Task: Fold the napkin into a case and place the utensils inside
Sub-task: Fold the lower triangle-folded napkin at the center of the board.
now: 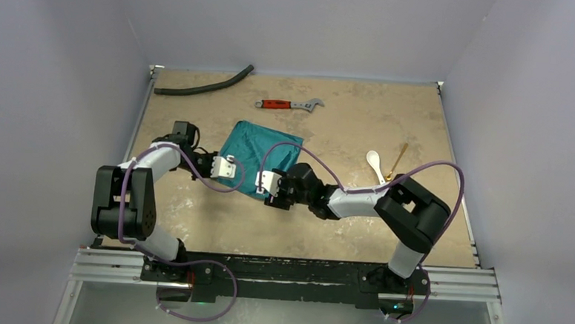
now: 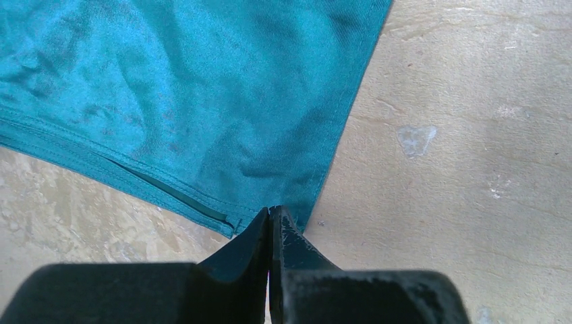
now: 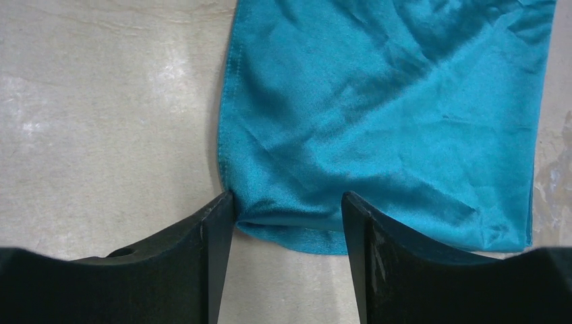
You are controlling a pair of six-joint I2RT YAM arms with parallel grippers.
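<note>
The teal-green napkin lies flat on the table, partly folded, between my two grippers. My left gripper sits at its near left corner. In the left wrist view its jaws are pressed together on the very tip of that corner of the napkin. My right gripper is at the near right corner, open. In the right wrist view the right gripper straddles a rolled edge of the napkin. The utensils lie to the right: a white spoon and a tan wooden utensil.
A red-handled wrench lies beyond the napkin. A black hose curves along the far left of the table. Raised rails border the table on both sides, with grey walls around it.
</note>
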